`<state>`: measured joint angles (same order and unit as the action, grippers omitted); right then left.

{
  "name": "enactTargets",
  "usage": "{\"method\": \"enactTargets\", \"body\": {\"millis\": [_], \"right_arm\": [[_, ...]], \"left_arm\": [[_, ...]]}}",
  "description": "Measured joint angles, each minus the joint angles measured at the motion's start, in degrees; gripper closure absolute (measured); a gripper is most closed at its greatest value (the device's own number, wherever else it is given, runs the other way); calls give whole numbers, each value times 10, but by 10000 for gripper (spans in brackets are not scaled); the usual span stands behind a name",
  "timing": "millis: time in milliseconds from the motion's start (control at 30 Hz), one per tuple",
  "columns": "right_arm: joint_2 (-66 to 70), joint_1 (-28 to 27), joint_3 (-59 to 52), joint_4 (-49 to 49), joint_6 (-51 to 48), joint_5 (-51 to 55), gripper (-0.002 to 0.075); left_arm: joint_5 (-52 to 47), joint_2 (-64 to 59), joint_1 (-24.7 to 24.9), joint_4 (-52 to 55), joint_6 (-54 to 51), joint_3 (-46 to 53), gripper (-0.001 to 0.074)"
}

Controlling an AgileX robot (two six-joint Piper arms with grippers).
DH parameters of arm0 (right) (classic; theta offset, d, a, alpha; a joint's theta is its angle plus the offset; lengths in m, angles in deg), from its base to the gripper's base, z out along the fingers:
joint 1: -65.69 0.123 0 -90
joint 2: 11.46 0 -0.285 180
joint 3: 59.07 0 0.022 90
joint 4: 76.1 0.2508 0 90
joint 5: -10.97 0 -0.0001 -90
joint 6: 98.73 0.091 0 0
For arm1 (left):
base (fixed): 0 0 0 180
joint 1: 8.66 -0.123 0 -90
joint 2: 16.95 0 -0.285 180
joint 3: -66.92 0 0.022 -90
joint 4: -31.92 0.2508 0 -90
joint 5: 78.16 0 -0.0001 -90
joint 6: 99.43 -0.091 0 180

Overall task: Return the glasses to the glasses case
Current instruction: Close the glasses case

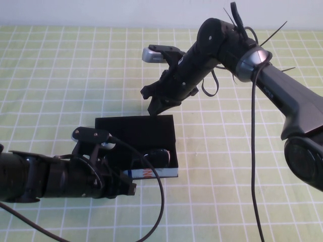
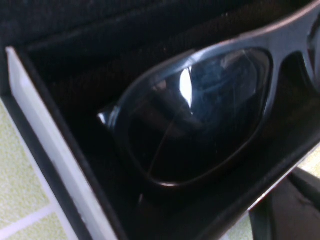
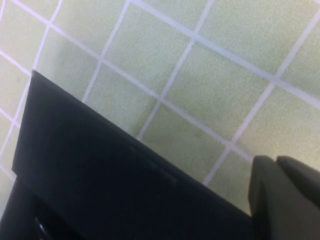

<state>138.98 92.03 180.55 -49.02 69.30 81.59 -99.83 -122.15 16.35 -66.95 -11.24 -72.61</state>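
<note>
Left gripper at case front, jaw state unclear, glasses lying inside; right gripper, seemingly pressed together, at lid's rear edge; next: lid closing.

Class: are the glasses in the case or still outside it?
In. The glasses lie within the glasses case walls; left tool at its front, right tool at its lid.

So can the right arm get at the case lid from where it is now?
Probably yes: the right end effector sits at the far edge of the lid, nothing between. The left end effector is at the case's near side.
</note>
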Motion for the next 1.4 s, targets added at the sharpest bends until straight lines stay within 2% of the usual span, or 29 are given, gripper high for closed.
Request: {"method": "enactTargets", "body": {"millis": [633, 967, 1400], "right_arm": [[0, 0, -1, -53, 6, 0, 737], [-3, 0, -3, -19, 6, 0, 737], [-96, 6, -90, 3, 5, -3, 737]], "left_arm": [[0, 0, 0, 0, 0, 0, 737], [0, 0, 0, 0, 1, 0, 737], [0, 0, 0, 0, 1, 0, 737]]}}
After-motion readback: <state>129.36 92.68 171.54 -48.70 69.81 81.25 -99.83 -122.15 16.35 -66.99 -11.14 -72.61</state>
